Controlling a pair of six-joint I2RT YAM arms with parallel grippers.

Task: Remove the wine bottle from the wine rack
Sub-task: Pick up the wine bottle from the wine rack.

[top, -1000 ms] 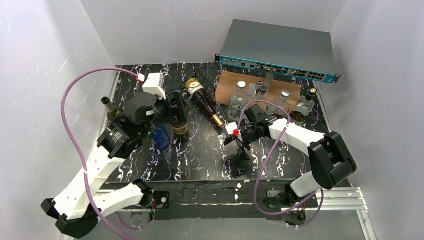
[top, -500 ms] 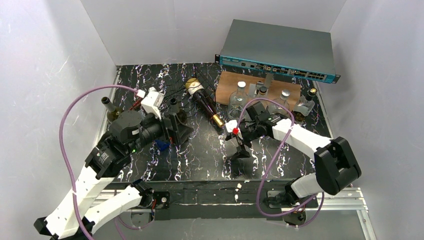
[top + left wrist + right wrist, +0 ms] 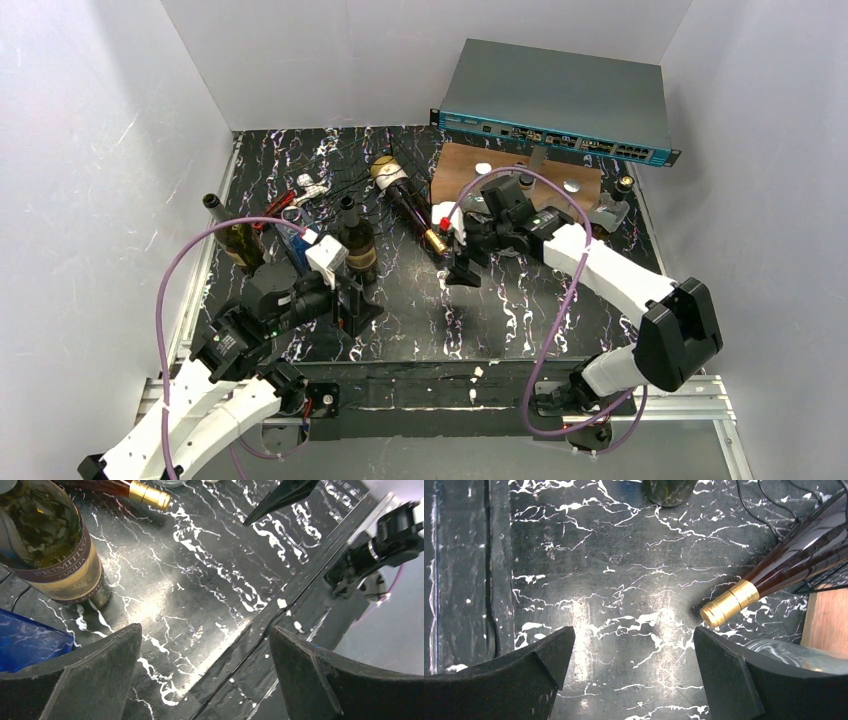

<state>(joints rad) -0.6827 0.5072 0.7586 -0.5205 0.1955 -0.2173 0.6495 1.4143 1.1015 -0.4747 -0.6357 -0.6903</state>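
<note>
Jaws apart, empty, on left gripper (image 3: 205, 645) and right gripper (image 3: 634, 652); three bottles: lying bottle (image 3: 410, 208), labelled bottle (image 3: 357, 245) standing, left bottle (image 3: 236, 240) standing.

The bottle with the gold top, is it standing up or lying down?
Lying down: the dark red bottle is on its side, its gold neck low over the black table.

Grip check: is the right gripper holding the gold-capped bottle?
No: the right gripper is open, the gold-capped bottle untouched beside it.

The wine bottle (image 3: 410, 207) is dark red, gold-capped; the table (image 3: 420, 302) black, white-veined.
</note>
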